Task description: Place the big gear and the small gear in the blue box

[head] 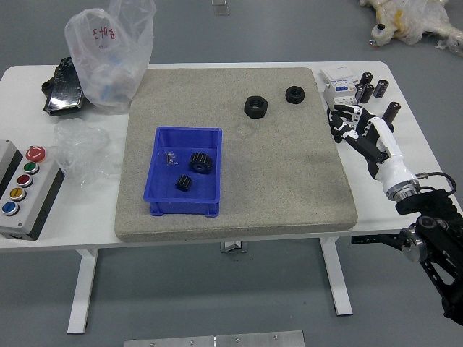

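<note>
Both gears are in the blue box. Big gear sits near its right wall; small gear is just beside it, closer to me and a bit left. Small metallic bit in there too, left of the big gear. My right hand is released, fingers loosely spread, nothing in grasp, over the right edge of the grey mat, well apart from the box. Two black rings on the mat's far part, apart from each other. Button panel at the left end of the table, clear plastic bag at far left.
</note>
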You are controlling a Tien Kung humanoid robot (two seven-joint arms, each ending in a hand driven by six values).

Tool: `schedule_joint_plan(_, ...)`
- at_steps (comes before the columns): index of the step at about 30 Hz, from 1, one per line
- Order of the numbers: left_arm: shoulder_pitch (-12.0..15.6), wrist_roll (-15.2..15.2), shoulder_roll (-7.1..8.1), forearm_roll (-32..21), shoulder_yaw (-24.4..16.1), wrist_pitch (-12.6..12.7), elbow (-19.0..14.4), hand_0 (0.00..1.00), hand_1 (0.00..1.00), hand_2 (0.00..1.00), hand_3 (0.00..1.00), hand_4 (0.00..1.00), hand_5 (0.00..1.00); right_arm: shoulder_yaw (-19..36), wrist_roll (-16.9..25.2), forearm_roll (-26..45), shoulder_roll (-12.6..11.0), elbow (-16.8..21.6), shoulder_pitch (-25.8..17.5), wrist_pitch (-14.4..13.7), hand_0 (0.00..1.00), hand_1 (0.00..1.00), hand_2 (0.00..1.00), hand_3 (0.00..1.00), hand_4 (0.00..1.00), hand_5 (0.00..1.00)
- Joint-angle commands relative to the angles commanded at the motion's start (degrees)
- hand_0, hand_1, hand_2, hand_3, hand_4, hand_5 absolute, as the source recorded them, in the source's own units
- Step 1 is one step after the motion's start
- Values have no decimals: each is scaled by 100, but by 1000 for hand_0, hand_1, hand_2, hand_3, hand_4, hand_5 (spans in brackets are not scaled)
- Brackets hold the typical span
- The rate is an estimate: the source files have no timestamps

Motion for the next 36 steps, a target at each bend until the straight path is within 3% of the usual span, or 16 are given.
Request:
schedule_joint_plan(12,-134,-177,49,-237,284,64,46,667,587,574,653,738,385,523,39,154,-80,316,-192,-23,681,696,717,672,786,413)
schedule_joint_plan(29,-216,-190,87,-441,439,66,44,667,554,552,652,736,378,849,23,69,-37,404,-228,-50,678,686,713,671,791,439)
schedule_joint_plan(30,-219,-189,89,-451,446,65,43,666,452,506,652,733,375,867,20,63,-39,410,-235,-51,676,683,713,673,808,441)
schedule_joint_plan(36,-240,-171,93,-490,471,43,39,664,431,474,651,733,374,966,3,38,-36,425,-271,-59,670,682,713,675,810,437)
